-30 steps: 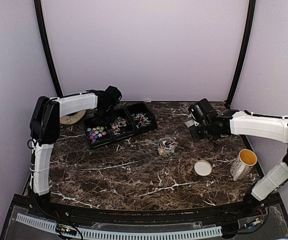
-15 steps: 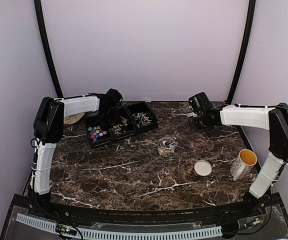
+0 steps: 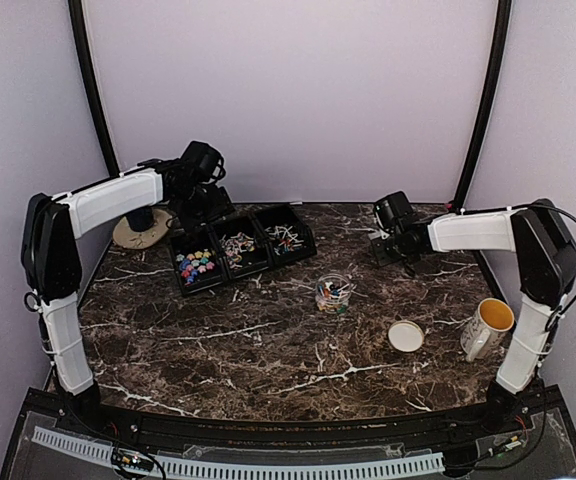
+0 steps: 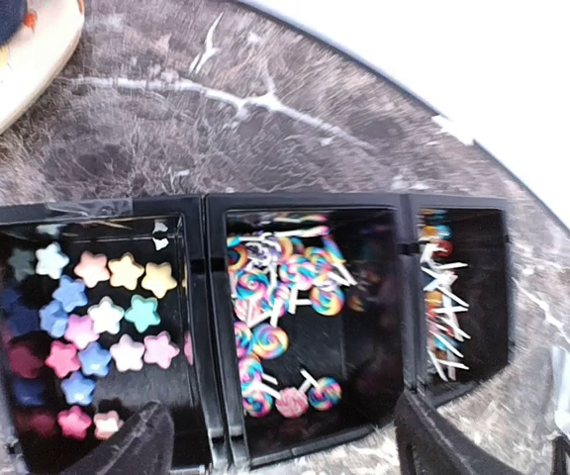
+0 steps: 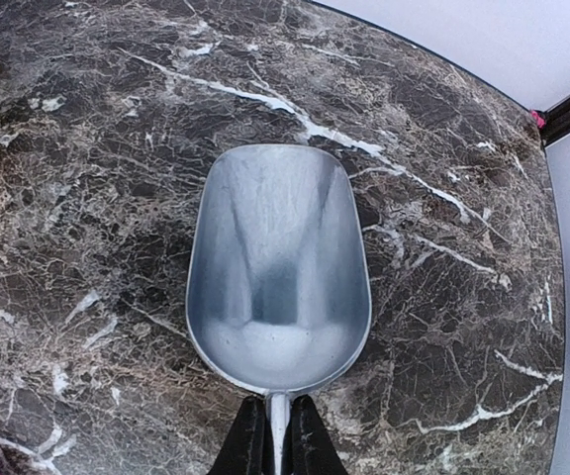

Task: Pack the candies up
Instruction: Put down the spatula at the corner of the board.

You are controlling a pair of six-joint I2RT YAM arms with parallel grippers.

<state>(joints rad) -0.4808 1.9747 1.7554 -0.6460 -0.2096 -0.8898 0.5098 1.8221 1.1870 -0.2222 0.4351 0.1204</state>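
Top external view first: most of the candies (image 3: pixel 196 266) lie in a black three-part tray (image 4: pixel 207 327) at the far left of the marble table (image 3: pixel 268 350). Up close I see star sweets (image 4: pixel 97 327) in one compartment and swirl lollipops (image 4: pixel 270 297) in the next. The left gripper (image 4: pixel 280 435) hangs above the tray, jaws wide, nothing between them. The right gripper (image 5: pixel 270 440) pinches the handle of an empty metal scoop (image 5: pixel 277 267) over bare marble, well apart from the tray. A small clear jar (image 3: pixel 333 293) holds a good heap of sweets, its lid (image 3: pixel 405 336) off beside it. I'd say packing is well under way.
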